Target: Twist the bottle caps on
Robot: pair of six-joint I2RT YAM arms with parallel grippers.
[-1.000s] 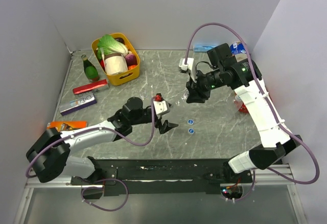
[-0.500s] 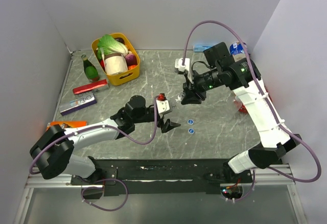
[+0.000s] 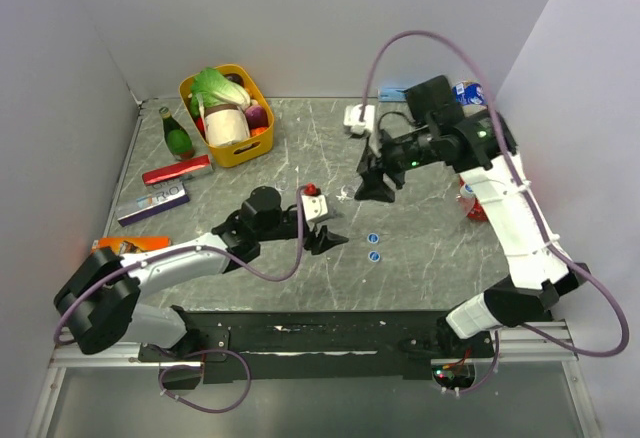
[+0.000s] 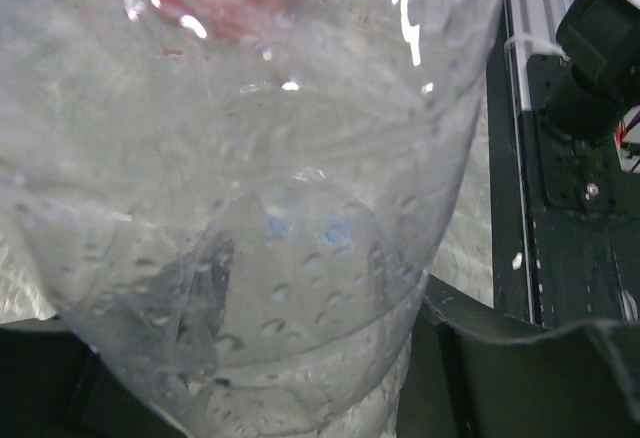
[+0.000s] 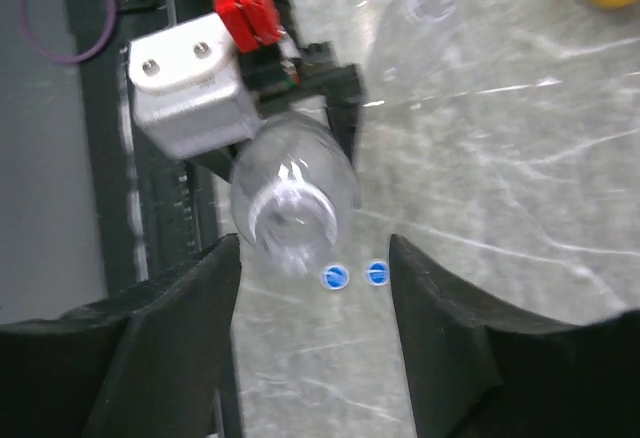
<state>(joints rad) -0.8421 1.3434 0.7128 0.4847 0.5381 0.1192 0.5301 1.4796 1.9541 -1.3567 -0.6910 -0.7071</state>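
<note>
2 blue caps (image 5: 335,277) near clear bottle (image 5: 290,203) clamped in left claw (image 3: 327,242); right claw (image 5: 312,250) apart.

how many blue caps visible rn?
2. One blue cap and a second blue cap just nearer the arm bases, both loose on the table, right of the left gripper. More may be hidden.

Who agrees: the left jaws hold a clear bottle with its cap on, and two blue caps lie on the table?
No: the right wrist view shows the bottle uncapped, its neck open. The left jaws do hold it; two blue caps lie on the table.
</note>
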